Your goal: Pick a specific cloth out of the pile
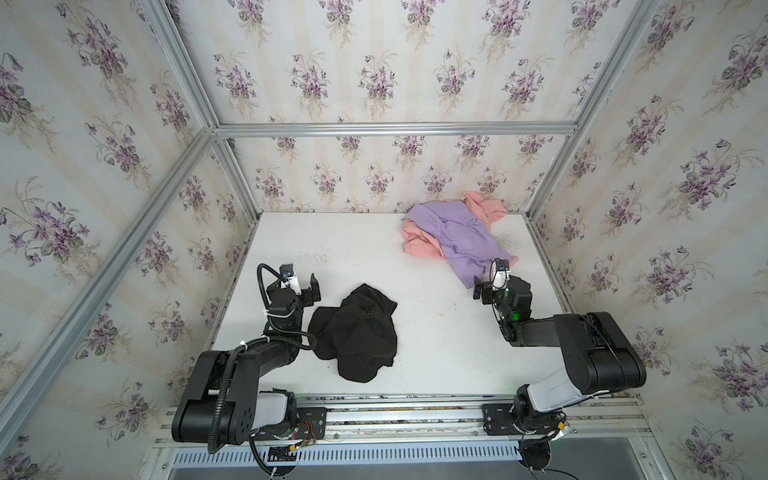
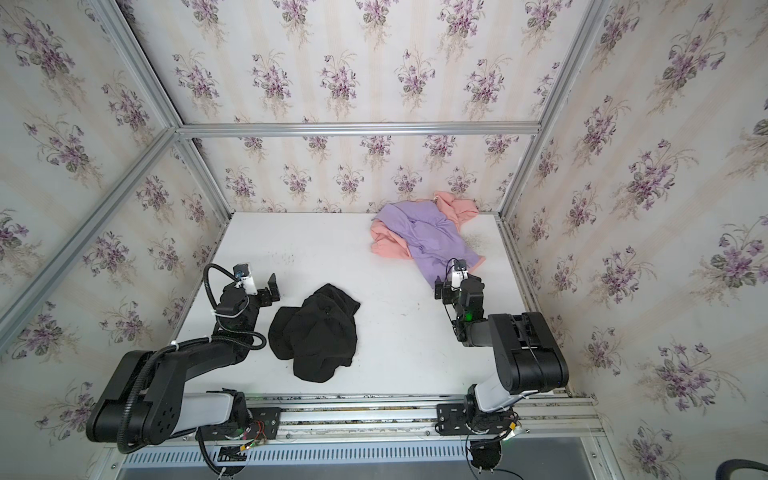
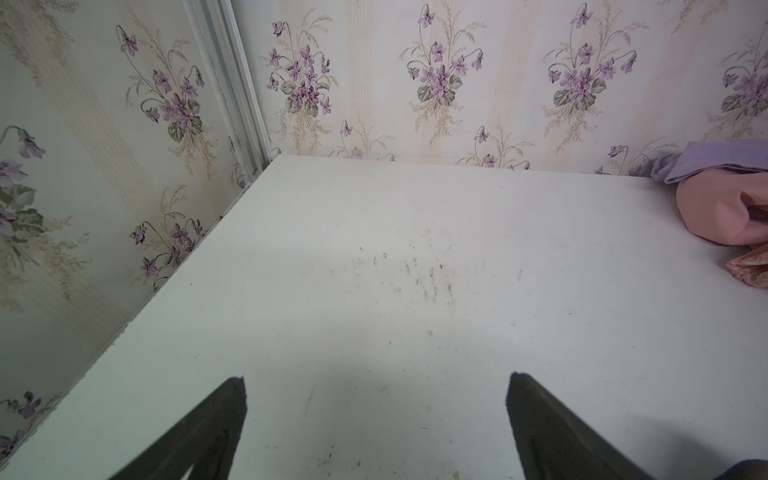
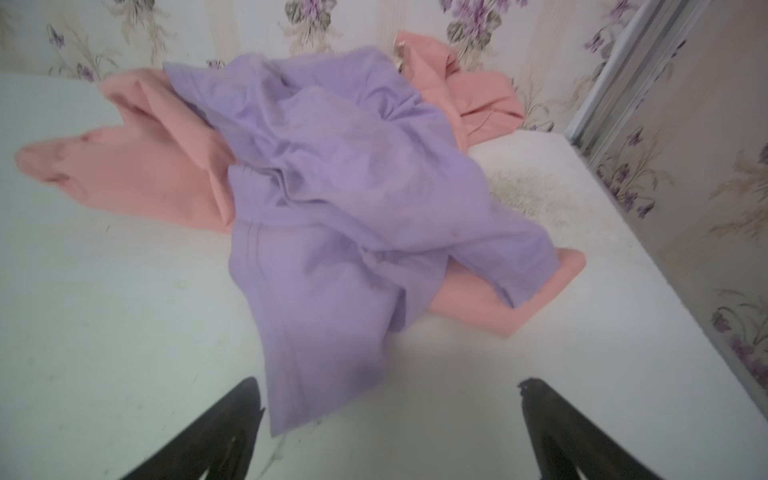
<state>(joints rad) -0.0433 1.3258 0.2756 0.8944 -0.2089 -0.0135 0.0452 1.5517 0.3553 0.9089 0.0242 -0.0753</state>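
- Three garments are seen in both top views: the cloth (image 1: pixel 357 330) (plain black, crumpled) lies alone on the table (image 1: pixel 436 332) at about seven o'clock of its surface, well apart from the pile (image 1: pixel 453 237) at about one o'clock.
- Only a lilac garment (image 2: pixel 428 241) draped over a salmon-pink garment (image 2: pixel 386 245) is left in the pile, so the picking out is judged done, or all but done.
- Nothing is held by the left gripper (image 1: pixel 309 286): its jaws are spread wide, just beside the cloth's ten o'clock edge.
- Nothing is held by the right gripper (image 4: pixel 386 415) either; its jaws are spread wide at the lilac hem.
- Folds in the lilac fabric are shown closely in the right wrist view alone.
- Bare table is shown in the left wrist view, where the cloth cannot be placed with certainty.
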